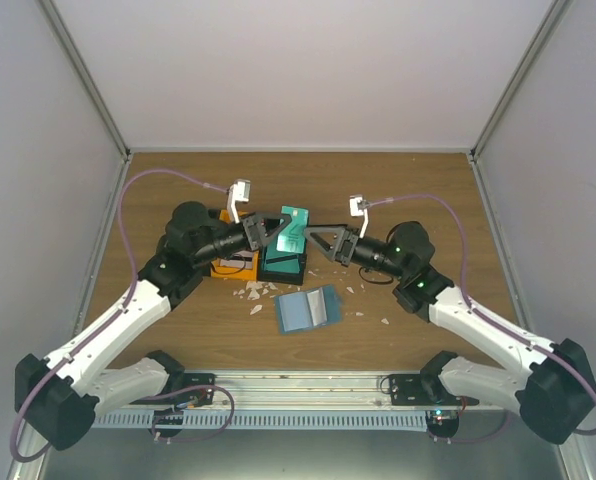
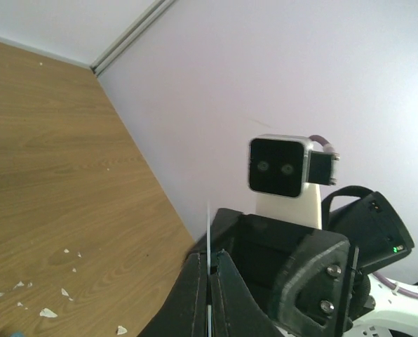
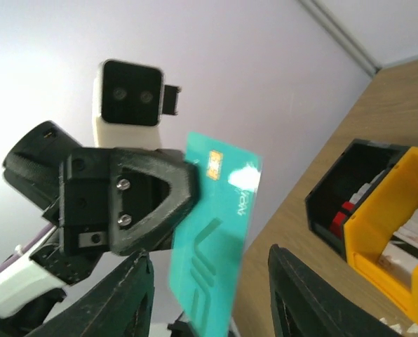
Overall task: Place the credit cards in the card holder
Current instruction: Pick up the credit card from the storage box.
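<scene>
High above the brown wooden counter (image 1: 408,200), the two robot arms met nose to nose over a thin teal plastic credit card (image 3: 219,232) bearing an orange chip and pale print. The left gripper (image 1: 278,230) had its fingers pressed together on one side of the card, pinching it and holding it up in the air, tilted, with its printed face turned toward the right arm's camera. From the left wrist the card showed only as a thin pale edge running up between the two dark fingers.

The right gripper (image 1: 313,238) faced it with its fingers spread. The lower part of the card hung between them, and no contact with either finger could be made out.

The dusty-blue rectangular card holder (image 1: 306,308) lay open like a book, flat on the counter, nearer the arm bases than the raised card and well apart from both grippers. Beyond it, below the meeting grippers, an orange plastic bin (image 1: 233,266) stood beside a black plastic bin (image 1: 281,268). Small white scraps (image 1: 253,292) were scattered on the wood between the bins and the holder, with a few more to its right.
</scene>
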Controlling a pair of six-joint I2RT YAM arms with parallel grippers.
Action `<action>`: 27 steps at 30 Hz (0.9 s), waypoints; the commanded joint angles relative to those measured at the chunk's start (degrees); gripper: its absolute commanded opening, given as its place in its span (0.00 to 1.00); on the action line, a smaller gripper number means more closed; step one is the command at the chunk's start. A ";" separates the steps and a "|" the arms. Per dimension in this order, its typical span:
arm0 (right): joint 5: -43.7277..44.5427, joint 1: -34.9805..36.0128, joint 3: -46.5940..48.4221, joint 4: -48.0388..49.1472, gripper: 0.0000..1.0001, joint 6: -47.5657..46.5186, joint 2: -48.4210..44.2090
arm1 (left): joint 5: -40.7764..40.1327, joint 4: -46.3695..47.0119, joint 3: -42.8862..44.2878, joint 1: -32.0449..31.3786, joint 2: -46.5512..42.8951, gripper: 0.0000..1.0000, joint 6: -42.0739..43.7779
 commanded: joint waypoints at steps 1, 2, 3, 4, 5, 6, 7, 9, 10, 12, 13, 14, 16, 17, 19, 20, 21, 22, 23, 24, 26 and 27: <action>4.43 -0.34 0.01 -5.53 0.48 -1.95 -0.75 | 0.39 4.56 -0.54 -0.11 -1.59 0.00 0.32; 3.69 -0.34 0.61 -6.21 0.49 -2.22 -0.12 | 0.58 4.72 -0.62 -0.11 -1.50 0.00 0.20; 2.34 -0.33 1.29 -6.33 0.49 -2.45 0.69 | 0.78 5.09 -0.69 -0.11 -1.36 0.00 -0.03; 1.07 -0.34 1.75 -5.84 0.48 -2.15 1.56 | 0.87 5.42 -0.84 -0.11 -1.24 0.00 -0.29; -0.41 -0.34 1.93 -4.43 0.45 -1.62 2.55 | 0.97 5.73 -0.89 -0.16 -1.09 0.00 -0.45; -1.69 -0.30 1.73 -2.66 0.41 -1.04 3.06 | 1.09 5.87 -0.97 -0.12 -1.00 0.00 -0.57; -2.57 -0.33 1.51 -1.14 0.38 -0.18 3.50 | 1.14 5.90 -0.97 -0.16 -0.89 0.00 -0.66; -3.67 -0.27 0.94 1.24 0.28 1.11 3.96 | 1.30 5.99 -1.17 -0.11 -0.78 0.00 -0.73; -4.16 -0.35 0.63 2.41 0.24 1.67 4.12 | 1.39 6.00 -1.35 -0.11 -0.77 0.00 -0.79; -4.97 -0.33 0.03 4.35 0.14 2.64 4.31 | 1.23 5.89 -1.77 -0.11 -0.94 0.00 -0.92; -5.22 -0.32 -0.36 5.26 0.11 3.09 4.33 | 0.72 5.32 -2.08 -0.11 -1.00 0.00 -1.22; -5.44 -0.34 -0.56 5.84 0.06 3.36 4.36 | 0.30 4.64 -2.25 -0.11 -1.08 0.01 -1.20; -5.68 -0.42 -0.73 5.98 0.01 3.43 4.37 | -0.33 3.81 -2.92 -0.11 -1.33 0.03 -1.11; -5.67 -0.47 -0.93 5.93 0.01 3.35 4.34 | -0.47 3.66 -3.28 -0.11 -1.38 0.06 -1.07; -5.86 -0.59 -1.36 5.74 0.01 3.08 4.26 | -0.44 2.78 -3.52 -0.13 -1.18 0.12 -0.99; -5.94 -0.79 -1.58 5.21 0.00 2.77 4.15 | -0.69 1.08 -3.41 -0.11 -1.04 0.17 -0.39; -6.03 -1.15 -1.83 4.10 0.01 2.24 3.94 | -1.66 -0.46 -2.99 -0.11 -1.04 0.27 0.61; -5.94 -1.58 -2.26 2.68 0.00 1.50 3.49 | -3.12 -3.94 -2.54 -0.11 -1.16 0.35 1.74; -5.83 -2.03 -2.80 1.28 0.00 0.64 2.83 | -5.40 -6.88 -2.33 -0.11 -1.35 0.42 3.42; -5.70 -2.47 -3.40 -0.36 0.01 -0.26 1.93 | -7.06 -9.46 -2.27 -0.11 -1.67 0.50 4.63; -4.75 -3.35 -4.31 -5.24 0.00 -3.17 0.00 | -9.99 -13.65 -2.91 -0.11 -2.40 0.61 6.33; -4.08 -3.59 -4.54 -8.82 0.00 -5.20 -0.89 | -10.87 -14.99 -3.62 -0.16 -2.84 0.64 7.00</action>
